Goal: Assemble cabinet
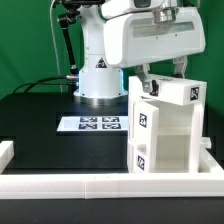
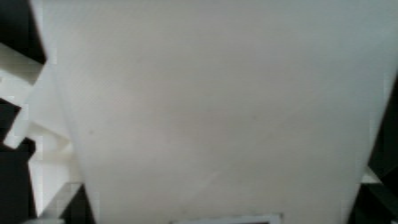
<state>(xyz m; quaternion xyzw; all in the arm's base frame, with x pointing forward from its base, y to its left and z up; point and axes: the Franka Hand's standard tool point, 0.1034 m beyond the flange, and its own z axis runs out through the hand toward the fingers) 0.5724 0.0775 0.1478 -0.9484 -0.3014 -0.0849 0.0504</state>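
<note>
The cabinet [image 1: 168, 130] is a tall white box with open compartments and small black-and-white tags. It stands upright at the exterior view's right, by the white front rail. My gripper [image 1: 163, 76] hangs right over its top panel. The two grey fingers [image 1: 146, 78] are partly closed, their tips at the top edge and gripping the panel. In the wrist view a broad white face of the cabinet [image 2: 214, 100] fills nearly the whole picture, very close and blurred. My fingertips show at the bottom corners there.
The marker board [image 1: 88, 124] lies flat on the black table, to the exterior view's left of the cabinet. The arm's white base [image 1: 98, 82] stands behind it. A low white rail [image 1: 100, 184] runs along the front, with a short piece [image 1: 6, 152] at the left.
</note>
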